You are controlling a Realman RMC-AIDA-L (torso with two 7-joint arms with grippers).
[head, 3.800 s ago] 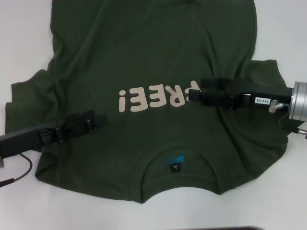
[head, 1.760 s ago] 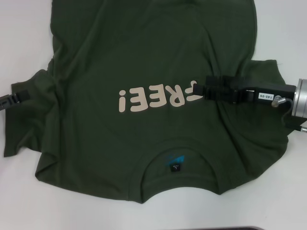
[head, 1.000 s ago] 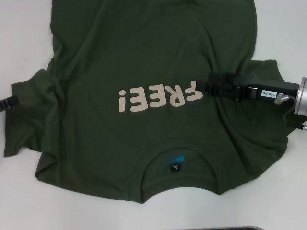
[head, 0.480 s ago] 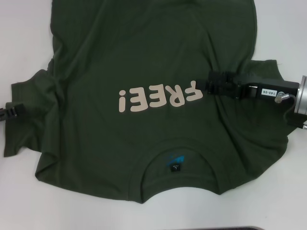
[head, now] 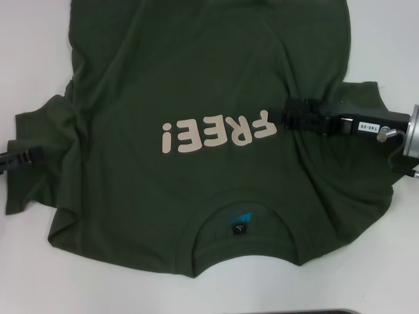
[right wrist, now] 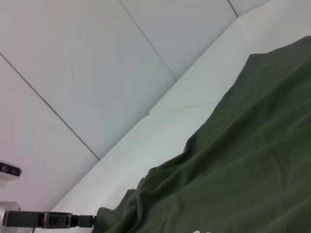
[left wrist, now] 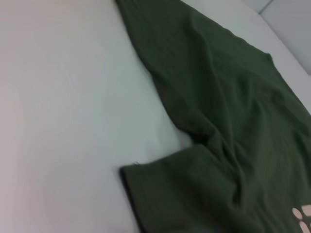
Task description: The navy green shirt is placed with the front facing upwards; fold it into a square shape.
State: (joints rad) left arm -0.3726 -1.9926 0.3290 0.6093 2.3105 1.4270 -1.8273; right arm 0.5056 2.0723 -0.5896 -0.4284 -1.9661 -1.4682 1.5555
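Observation:
The navy green shirt (head: 196, 72) lies spread front up on the white table (head: 386, 39), creased around both sleeves. Its pale "FREE!" print (head: 216, 134) reads upside down from the head. The round collar with the black-and-blue label (head: 239, 226) points toward me. My right gripper (head: 287, 118) hovers low over the chest just beside the letter F, its arm crossing the right sleeve (head: 360, 95). My left gripper (head: 38, 157) sits at the outer edge of the left sleeve (head: 49, 127). The left wrist view shows that sleeve (left wrist: 184, 194). The right wrist view shows shirt cloth (right wrist: 243, 170) and the left gripper (right wrist: 90, 220) far off.
White table surface surrounds the shirt on the left (head: 26, 59), right and near side. A dark object's edge (head: 288, 312) shows at the near table edge. Pale wall panels (right wrist: 97, 58) rise behind the table in the right wrist view.
My left gripper pulled back off the chest to the left edge, then crept right again to the sleeve edge. My right gripper drew back to the right, uncovering the letter F.

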